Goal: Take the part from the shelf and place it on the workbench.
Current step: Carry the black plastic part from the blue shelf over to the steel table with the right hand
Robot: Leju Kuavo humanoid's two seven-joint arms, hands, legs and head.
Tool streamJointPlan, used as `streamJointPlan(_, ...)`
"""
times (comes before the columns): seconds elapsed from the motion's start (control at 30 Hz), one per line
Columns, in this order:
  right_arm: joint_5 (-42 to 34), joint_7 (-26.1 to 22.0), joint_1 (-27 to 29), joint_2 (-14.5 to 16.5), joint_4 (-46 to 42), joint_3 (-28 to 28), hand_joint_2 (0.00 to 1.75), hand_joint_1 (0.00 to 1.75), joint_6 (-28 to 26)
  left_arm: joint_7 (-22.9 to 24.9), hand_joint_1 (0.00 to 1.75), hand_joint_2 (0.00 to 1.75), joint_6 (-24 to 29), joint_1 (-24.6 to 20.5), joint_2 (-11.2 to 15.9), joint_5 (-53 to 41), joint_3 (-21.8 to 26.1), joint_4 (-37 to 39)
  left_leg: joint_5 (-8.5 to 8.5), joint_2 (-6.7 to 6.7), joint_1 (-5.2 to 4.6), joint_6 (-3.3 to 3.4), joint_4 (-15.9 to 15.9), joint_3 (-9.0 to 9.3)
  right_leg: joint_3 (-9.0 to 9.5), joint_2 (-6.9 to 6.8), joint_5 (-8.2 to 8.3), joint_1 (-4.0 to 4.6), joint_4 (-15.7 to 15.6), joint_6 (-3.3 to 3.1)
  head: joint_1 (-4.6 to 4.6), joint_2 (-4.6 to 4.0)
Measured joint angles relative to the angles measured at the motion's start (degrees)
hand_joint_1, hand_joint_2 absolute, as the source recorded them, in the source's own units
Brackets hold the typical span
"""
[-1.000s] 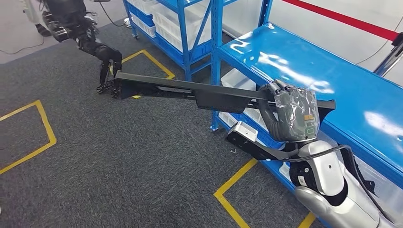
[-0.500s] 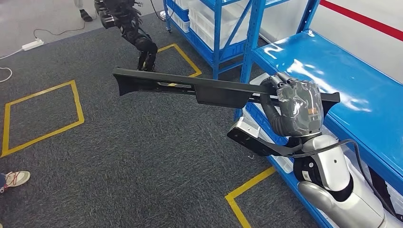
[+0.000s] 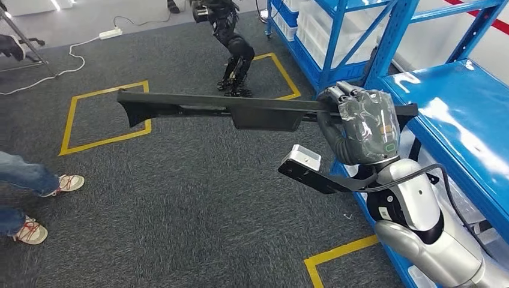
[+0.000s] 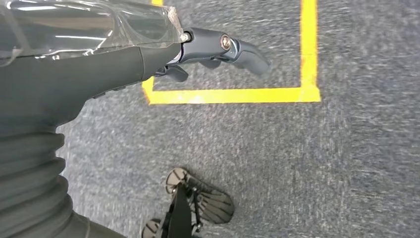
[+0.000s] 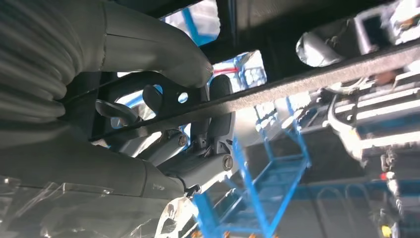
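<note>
Black part (image 3: 240,110) held level in right hand (image 3: 360,123); left hand (image 4: 148,54) empty, fingers apart.

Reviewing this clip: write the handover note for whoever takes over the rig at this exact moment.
Right hand: grips the long black part near one end, held roughly level over the carpet.
Left hand: hangs over the floor, holding nothing, fingers loosely curled.
Done: part is off the blue shelf, which stands beside the right arm.
Left: carry it to the workbench and set it down. A person's shoes are nearby.
</note>
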Motion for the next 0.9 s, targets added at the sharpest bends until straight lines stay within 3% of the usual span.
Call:
streamJointPlan(0.03, -0.41, 0.01, -0.3, 0.0, 0.03, 0.16, 1.75, 1.75, 0.28, -0.04, 0.0, 1.75, -0.04, 0.19, 0.05, 0.28, -0.02, 0.0, 0.12, -0.54, 0.16, -0.32, -0.11, -0.22, -0.01, -0.88, 0.08, 0.05, 0.01, -0.41, -0.02, 0.0)
streamJointPlan(0.07, -0.71, 0.01, -0.69, -0.01, 0.05, 0.3, 1.75, 1.75, 0.57, -0.16, 0.0, 1.75, -0.17, 0.42, 0.08, 0.62, -0.04, 0.0, -0.07, 0.11, 0.11, -0.61, 0.24, -0.53, 0.09, -1.63, 0.14, 0.09, -0.06, -0.82, -0.09, -0.01)
streamJointPlan(0.1, -0.97, 0.07, -1.13, -0.02, 0.06, 0.4, 1.75, 1.75, 0.84, -0.35, 0.0, 1.75, -0.33, 0.55, 0.13, 0.98, -0.05, 0.0, -0.78, 1.57, 0.04, -0.9, 1.54, -1.21, 0.21, -2.42, 0.17, 0.1, -0.14, -1.2, -0.19, -0.01)
streamJointPlan(0.17, -1.32, 0.19, -1.85, -0.08, 0.06, 0.49, 1.75, 1.75, 1.25, -0.88, 0.0, 1.75, -0.61, 0.5, 0.21, 1.53, -0.06, 0.0, -3.7, 5.8, -0.09, -1.42, 7.82, -4.23, 0.48, -3.92, 0.05, 0.36, -0.21, -1.73, -0.4, -0.01)
streamJointPlan(0.23, -1.6, 0.27, -2.29, -0.21, 0.07, 0.6, 1.75, 1.75, 1.63, -1.19, 0.0, 1.75, -0.61, 0.34, 0.31, 1.9, -0.05, 0.0, -6.41, 7.74, 0.11, -1.62, 15.56, -8.06, 0.67, -5.43, -0.15, 0.7, -0.2, -2.01, -0.45, 0.0)
streamJointPlan(0.27, -1.76, 0.28, -2.5, -0.28, 0.07, 0.74, 1.75, 1.75, 1.82, -1.27, 0.0, 1.75, -0.54, 0.34, 0.34, 2.09, -0.05, 0.0, -6.61, 8.03, 0.16, -1.58, 17.21, -8.93, 0.77, -6.1, -0.25, 0.81, -0.2, -2.09, -0.45, 0.0)
streamJointPlan(0.3, -1.9, 0.28, -2.73, -0.32, 0.07, 0.9, 1.75, 1.75, 1.95, -1.32, 0.0, 1.75, -0.43, 0.35, 0.35, 2.31, -0.05, 0.0, -5.84, 8.2, 0.15, -1.44, 16.47, -8.58, 0.89, -6.71, -0.36, 0.89, -0.2, -2.13, -0.45, 0.0)
streamJointPlan(0.33, -2.06, 0.27, -3.0, -0.32, 0.07, 1.06, 1.75, 1.75, 2.06, -1.36, 0.0, 1.75, -0.27, 0.31, 0.37, 2.52, -0.06, 0.0, -4.28, 8.49, 0.07, -1.2, 13.37, -7.01, 1.05, -7.29, -0.47, 0.95, -0.2, -2.13, -0.45, 0.0)
streamJointPlan(0.4, -2.45, 0.27, -3.85, -0.33, 0.07, 1.21, 1.75, 1.75, 2.35, -1.57, 0.0, 1.75, 0.5, 0.01, 0.54, 2.87, -0.05, 0.0, -1.25, 10.94, -0.63, -0.33, 4.78, -2.5, 1.46, -8.5, -0.79, 1.15, -0.25, -1.91, -0.45, 0.0)
streamJointPlan(0.47, -2.98, 0.27, -4.94, -0.41, 0.08, 1.32, 1.75, 1.75, 2.81, -2.18, 0.0, 1.75, 2.09, -0.44, 0.8, 3.15, 0.01, 0.0, -0.22, 12.62, -1.51, 0.46, 0.36, -0.34, 1.76, -9.64, -1.11, 1.23, -0.34, -1.43, -0.44, 0.0)
streamJointPlan(0.53, -3.53, 0.24, -5.87, -0.48, 0.09, 1.59, 1.75, 1.75, 3.54, -3.07, 0.0, 1.75, 3.94, -0.64, 1.11, 3.44, 0.11, 0.0, -0.05, 11.43, -1.84, 1.0, -0.19, -0.28, 2.09, -10.79, -1.32, 1.15, -0.66, -0.82, -0.43, 0.0)
streamJointPlan(0.57, -3.87, 0.19, -6.25, -0.54, 0.1, 1.74, 1.75, 1.75, 4.17, -3.61, 0.0, 1.75, 5.02, -0.57, 1.26, 3.52, 0.16, 0.0, 0.18, 10.68, -1.75, 1.27, -0.65, 0.08, 2.28, -10.43, -1.58, 1.06, -0.59, -0.57, -0.39, 0.0)
streamJointPlan(0.63, -4.62, 0.04, -7.32, -0.72, 0.12, 2.14, 1.75, 1.75, 5.89, -4.65, 0.0, 1.75, 7.38, -0.61, 1.41, 3.48, 0.2, 0.0, 0.65, 9.29, -1.35, 1.89, -1.57, 1.03, 1.32, -7.7, -3.45, 0.94, 2.14, -0.37, -0.31, 0.0)
streamJointPlan(0.7, -5.23, 0.0, -8.65, -0.91, 0.14, 2.65, 1.75, 1.75, 7.5, -5.11, 0.0, 1.75, 8.98, -0.95, 1.42, 3.62, 0.21, 0.0, 0.72, 7.88, -1.14, 2.26, -1.78, 1.35, -2.27, -4.9, -6.74, 0.9, 9.21, -0.41, -0.18, 0.0)
streamJointPlan(0.73, -5.5, 0.04, -9.23, -0.97, 0.14, 2.96, 1.75, 1.75, 8.1, -5.15, 0.0, 1.75, 9.3, -1.12, 1.42, 3.75, 0.22, 0.0, 0.7, 7.05, -1.13, 2.36, -1.76, 1.38, -4.32, -4.48, -7.91, 0.92, 12.81, -0.34, -0.11, 0.0)
streamJointPlan(0.77, -5.72, 0.1, -9.74, -0.99, 0.15, 3.3, 1.75, 1.75, 8.56, -5.16, 0.0, 1.75, 9.46, -1.16, 1.42, 3.86, 0.22, 0.0, 0.67, 6.16, -1.1, 2.39, -1.73, 1.41, -5.73, -4.33, -8.06, 0.91, 14.85, -0.23, -0.1, 0.0)
streamJointPlan(0.8, -5.97, 0.17, -10.27, -1.0, 0.15, 3.69, 1.75, 1.75, 8.93, -5.16, 0.0, 1.75, 9.55, -1.13, 1.4, 3.92, 0.23, 0.0, 0.64, 5.24, -1.02, 2.37, -1.66, 1.43, -6.15, -4.26, -7.1, 0.86, 14.79, -0.11, -0.1, 0.0)
streamJointPlan(0.83, -6.16, 0.26, -10.89, -1.01, 0.16, 4.07, 1.75, 1.75, 9.22, -5.16, 0.0, 1.75, 9.6, -1.09, 1.39, 3.91, 0.24, 0.0, 0.57, 4.29, -0.89, 2.26, -1.51, 1.45, -5.42, -4.03, -5.1, 0.74, 12.41, 0.03, -0.1, 0.0)
streamJointPlan(0.9, -6.62, 0.37, -12.29, -1.05, 0.17, 4.65, 1.75, 1.75, 9.76, -4.99, 0.0, 1.75, 9.66, -1.01, 1.39, 3.86, 0.25, 0.0, 0.21, 2.53, -0.63, 1.74, -0.9, 1.32, -2.13, -1.8, -0.91, 0.26, 4.58, 0.36, -0.09, -0.01)
